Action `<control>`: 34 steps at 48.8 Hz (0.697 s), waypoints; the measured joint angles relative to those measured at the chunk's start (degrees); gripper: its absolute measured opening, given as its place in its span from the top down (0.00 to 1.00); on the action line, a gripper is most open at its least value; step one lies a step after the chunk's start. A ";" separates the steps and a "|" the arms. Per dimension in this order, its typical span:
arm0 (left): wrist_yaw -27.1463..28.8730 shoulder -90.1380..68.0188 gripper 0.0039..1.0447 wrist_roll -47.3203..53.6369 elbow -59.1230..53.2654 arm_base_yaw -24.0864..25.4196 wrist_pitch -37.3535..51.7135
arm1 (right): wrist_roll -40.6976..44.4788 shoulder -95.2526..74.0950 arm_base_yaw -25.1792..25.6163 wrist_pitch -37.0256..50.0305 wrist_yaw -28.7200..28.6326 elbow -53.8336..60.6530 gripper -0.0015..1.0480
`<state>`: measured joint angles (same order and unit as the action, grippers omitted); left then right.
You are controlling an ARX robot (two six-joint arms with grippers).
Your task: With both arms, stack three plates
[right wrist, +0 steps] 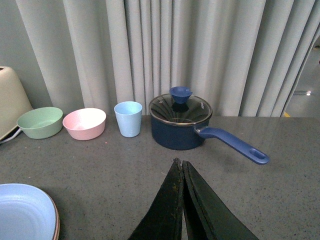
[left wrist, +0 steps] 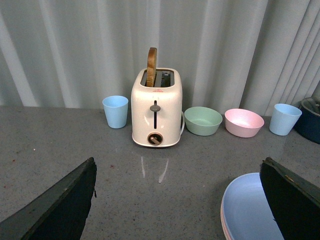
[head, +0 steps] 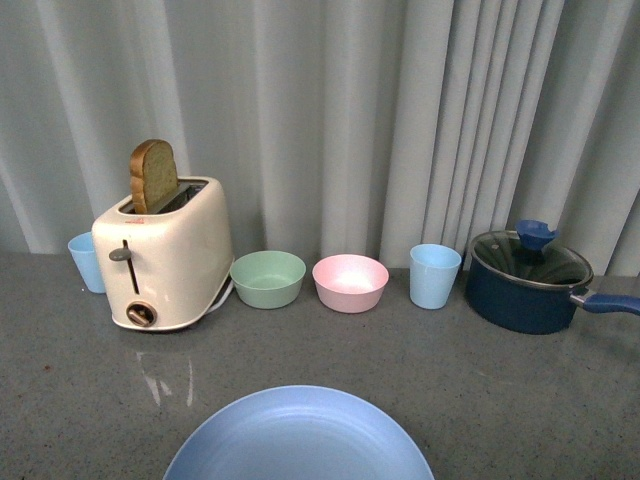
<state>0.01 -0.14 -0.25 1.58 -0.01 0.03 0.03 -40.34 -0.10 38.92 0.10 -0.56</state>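
Observation:
A light blue plate (head: pixel 298 438) lies at the front edge of the grey counter. In the left wrist view the blue plate (left wrist: pixel 247 212) sits on top of a stack, with pale pink and beige rims (left wrist: pixel 223 225) showing beneath it. The stack also shows in the right wrist view (right wrist: pixel 22 212), with a pinkish rim under the blue. My left gripper (left wrist: pixel 177 167) is open and empty, its black fingers (left wrist: pixel 60 205) wide apart, one beside the stack. My right gripper (right wrist: pixel 179 162) is shut and empty, above bare counter, apart from the stack.
Along the curtain stand a cream toaster (head: pixel 165 250) with a toast slice, a blue cup (head: pixel 87 262) beside it, a green bowl (head: pixel 268 277), a pink bowl (head: pixel 350 282), a second blue cup (head: pixel 434 275) and a dark blue lidded saucepan (head: pixel 530 280) with its handle pointing right.

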 joint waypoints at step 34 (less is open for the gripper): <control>0.02 0.00 0.06 0.00 0.00 0.00 0.00 | -0.02 23.71 0.00 -22.10 -0.02 0.22 0.97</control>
<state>0.03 -0.14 -0.25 1.58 -0.01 0.03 0.01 -16.62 -0.10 16.82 0.08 -0.34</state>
